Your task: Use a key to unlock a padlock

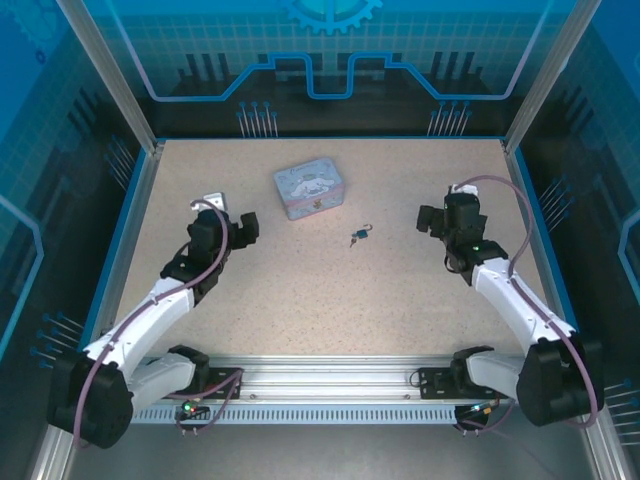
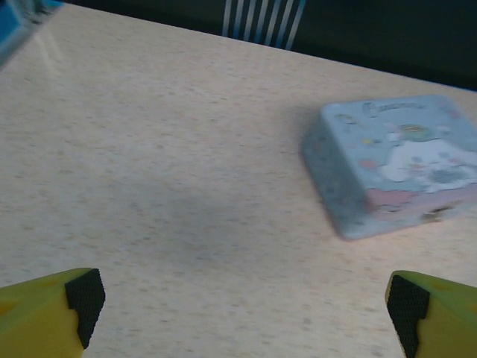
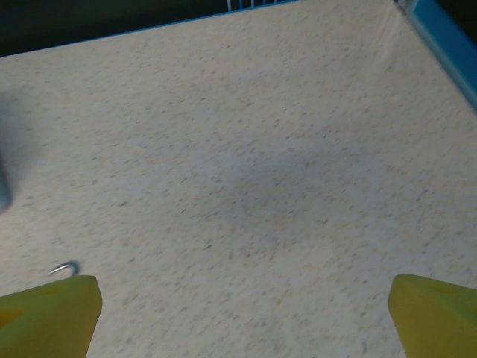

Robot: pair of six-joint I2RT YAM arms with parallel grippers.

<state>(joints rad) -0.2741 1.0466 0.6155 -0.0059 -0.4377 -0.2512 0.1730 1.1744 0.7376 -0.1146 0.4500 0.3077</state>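
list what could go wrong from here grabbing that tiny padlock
The padlock is tiny beside the open right gripper, so a pinch may miss or flick it away.
In the right wrist view its shackle sits far toward the lower left corner, so aiming may be poor.
The tin lies near; a nudged padlock could slide against it.

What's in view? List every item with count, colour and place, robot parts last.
tin box: one, pale blue-grey with cartoon print, far centre of the table
padlock: one, dark body with thin metal shackle, just near-right of the tin box
table: one, speckled beige, blue-edged
left gripper: one, yellow fingers with black pads, open, facing the tin box
right gripper: one, yellow fingers, open, above bare table right of the padlock
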